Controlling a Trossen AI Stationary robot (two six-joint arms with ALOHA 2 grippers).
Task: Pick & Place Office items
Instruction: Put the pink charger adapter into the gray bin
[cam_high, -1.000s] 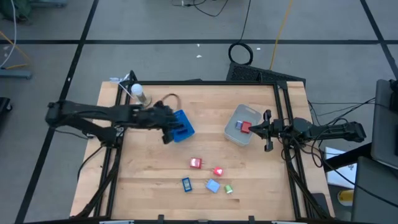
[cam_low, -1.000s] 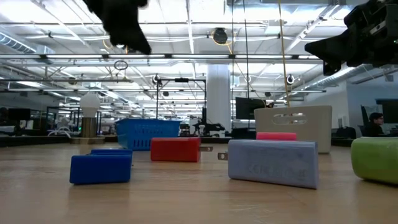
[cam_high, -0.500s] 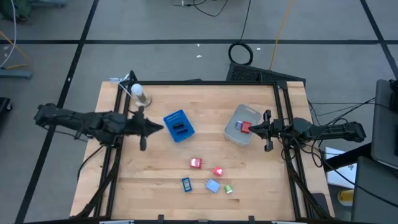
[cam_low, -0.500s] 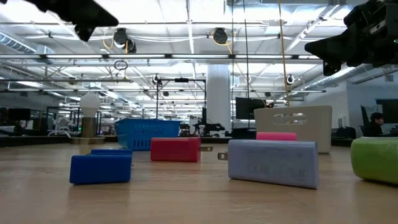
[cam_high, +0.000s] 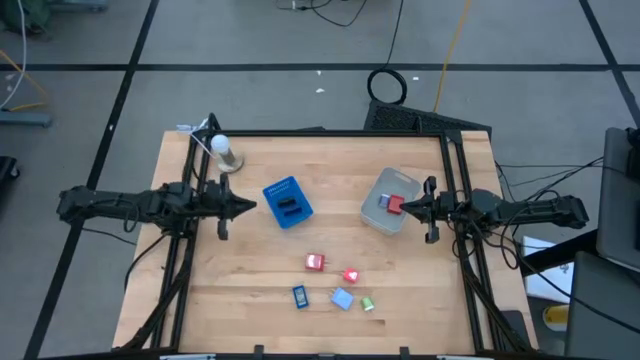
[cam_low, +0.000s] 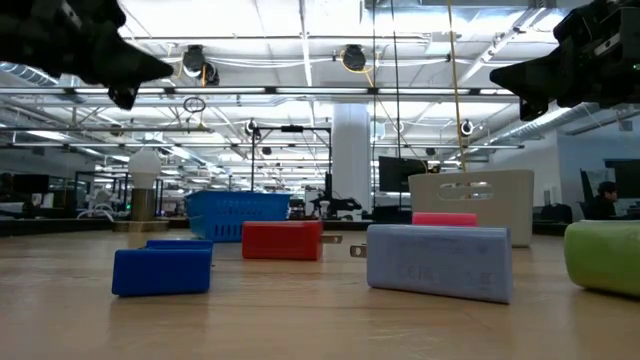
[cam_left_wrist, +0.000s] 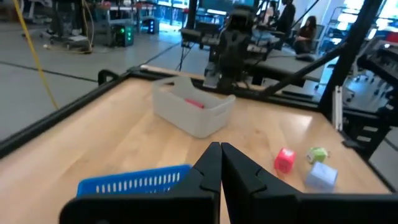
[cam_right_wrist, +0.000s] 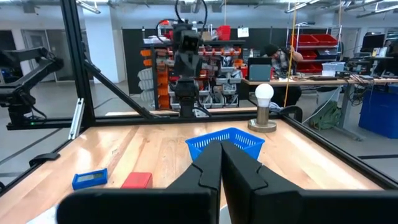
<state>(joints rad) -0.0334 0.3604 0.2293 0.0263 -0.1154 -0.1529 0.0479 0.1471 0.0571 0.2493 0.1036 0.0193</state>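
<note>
The office items lie near the table's front: two red pieces (cam_high: 315, 262) (cam_high: 350, 275), a dark blue one (cam_high: 300, 295), a light blue one (cam_high: 342, 298) and a green one (cam_high: 367, 303). A blue tray (cam_high: 287, 202) holds dark pieces. A clear tub (cam_high: 390, 200) holds a red piece (cam_high: 395, 205). My left gripper (cam_high: 250, 207) is shut and level, raised just left of the tray, holding nothing. My right gripper (cam_high: 405, 207) is shut and level above the tub's right part, holding nothing.
A white bulb on a stand (cam_high: 222, 150) sits at the far left corner. Black frame rails (cam_high: 455, 200) run along the table's left and right sides. Bare wood lies between the tray and the tub and along the near left.
My left gripper has drawn back from over the blue tray toward the table's left edge, tipping from a downward slant to level. The tray now shows whole. My right arm has kept still.
</note>
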